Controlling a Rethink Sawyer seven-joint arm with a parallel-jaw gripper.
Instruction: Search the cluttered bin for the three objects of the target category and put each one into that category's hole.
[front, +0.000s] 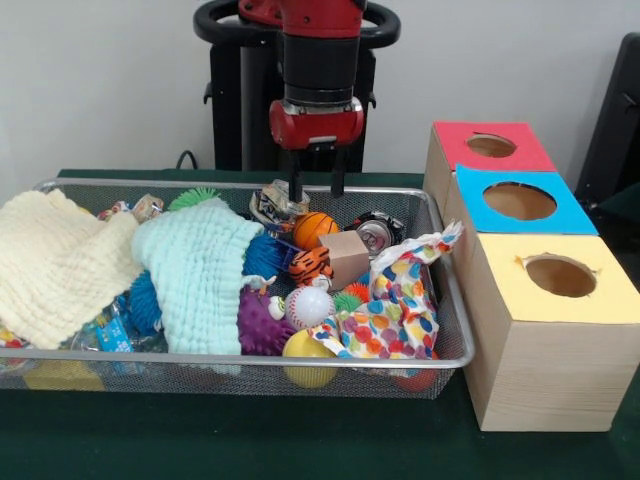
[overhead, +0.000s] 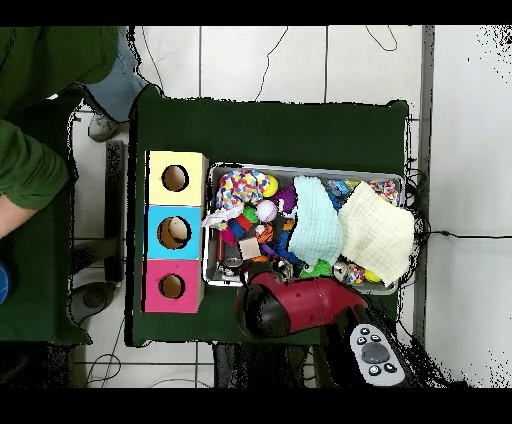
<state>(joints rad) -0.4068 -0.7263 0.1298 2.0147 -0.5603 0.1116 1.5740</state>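
The wire mesh bin (front: 240, 358) holds a heap of toys, partly covered by a cream cloth (front: 55, 265) and a mint cloth (front: 195, 270). Showing are an orange basketball (front: 316, 229), a baseball (front: 308, 307), a tiger-striped ball (front: 312, 266), a wooden block (front: 347, 258), a can (front: 374, 235) and a polka-dot cloth (front: 395, 305). My gripper (front: 317, 188) is open and empty, just above the bin's far rim behind the basketball. The red-topped box's hole (front: 491, 146) is farthest back on the right. In the overhead view the bin (overhead: 305, 170) and the hole (overhead: 171, 286) show; the arm (overhead: 300, 305) hides the gripper.
The blue-topped box (front: 519, 201) and the yellow-topped box (front: 560, 275) stand in a row with the red one, beside the bin's right end. A person's green sleeve (overhead: 30, 170) shows at the left edge of the overhead view. Spiky balls lie under the cloths.
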